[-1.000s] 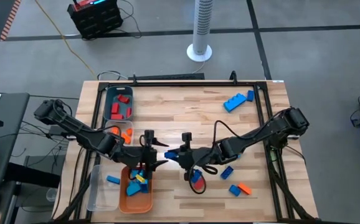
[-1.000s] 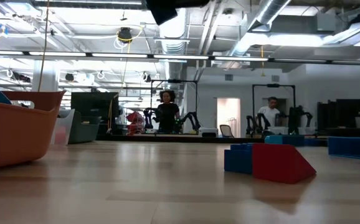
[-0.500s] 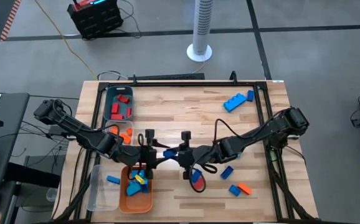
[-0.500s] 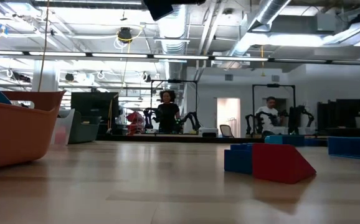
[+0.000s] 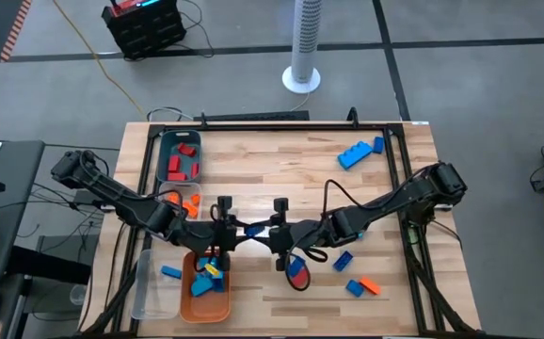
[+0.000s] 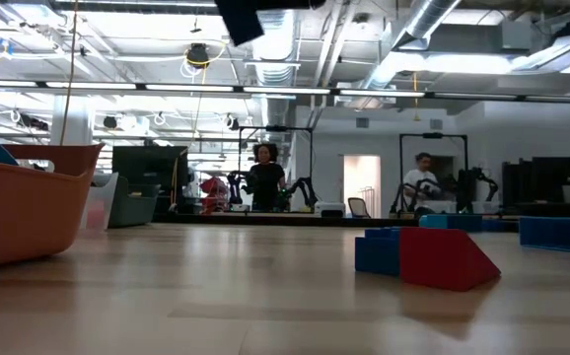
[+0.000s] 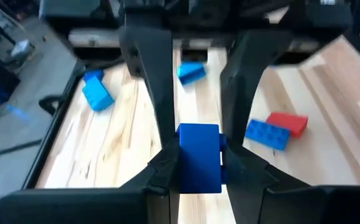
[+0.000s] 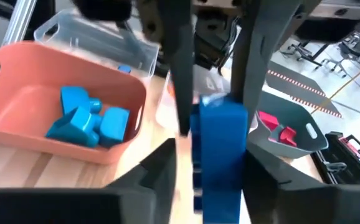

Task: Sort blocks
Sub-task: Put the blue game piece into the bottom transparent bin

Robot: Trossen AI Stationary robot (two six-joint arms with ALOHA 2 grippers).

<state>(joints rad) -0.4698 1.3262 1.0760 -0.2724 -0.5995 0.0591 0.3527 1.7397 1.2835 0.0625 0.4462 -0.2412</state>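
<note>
Above the table's middle my two grippers meet tip to tip around one dark blue block [image 5: 252,229]. My left gripper [image 5: 244,229] comes from the left and is shut on this block [image 7: 198,158]. My right gripper [image 5: 261,230] comes from the right and is open. Its fingers stand on either side of the same block [image 8: 220,149], with a gap showing beside one finger. Under the left gripper stands the orange tray [image 5: 217,303] with light blue blocks [image 8: 86,118]. Loose blocks [image 5: 359,152] lie on the table. My left gripper pinches the dark blue block by two opposite sides [image 7: 184,174] between its two fingers. The fingers come nearly level from the table's left, slanting a little down. The block is lifted clear, well above the table top.
A teal bin [image 5: 167,141] with red blocks stands far left, and a clear bin [image 5: 146,292] lies left of the tray. Orange blocks [image 5: 190,201] lie behind the left arm. A red and a blue block [image 6: 433,256] and more blocks [image 5: 361,285] lie near right.
My left gripper's fingers have closed from a wide spread onto the dark blue block between the two grippers. Both arms have kept their places, and the block has stayed at the same spot in the air.
</note>
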